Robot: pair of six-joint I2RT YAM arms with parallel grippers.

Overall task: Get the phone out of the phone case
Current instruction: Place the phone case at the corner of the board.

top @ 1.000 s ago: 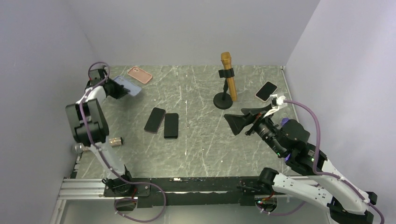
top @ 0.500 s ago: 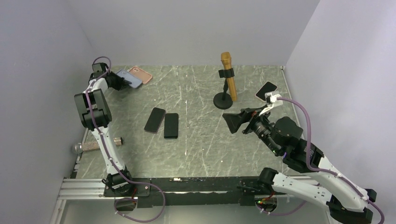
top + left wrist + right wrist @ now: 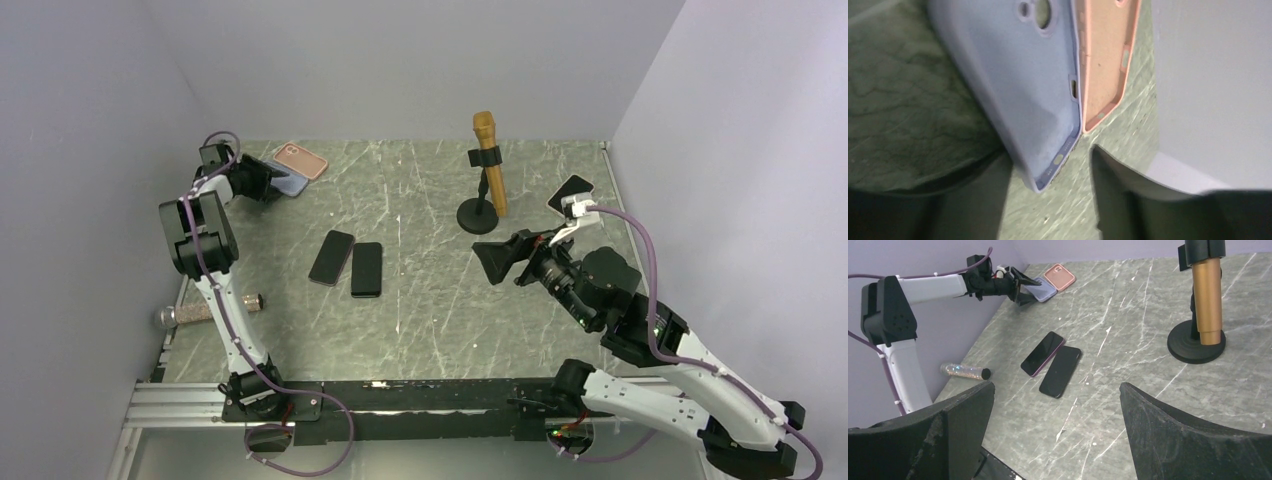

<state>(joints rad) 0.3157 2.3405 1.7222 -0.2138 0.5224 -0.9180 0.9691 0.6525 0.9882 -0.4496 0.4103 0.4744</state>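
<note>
Looking like drop-off: the blue case (image 3: pixel 1018 75) is left loose beside the pink case (image 3: pixel 1105 55) between the parted left gripper (image 3: pixel 1049 155) jaws, so a pull-back is probably needed next.

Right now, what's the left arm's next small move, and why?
Probably back the left gripper straight off the blue case. The case looks empty and lies beside the pink case, and the jaws stand apart around its corner, so the drop-off seems done.
</note>
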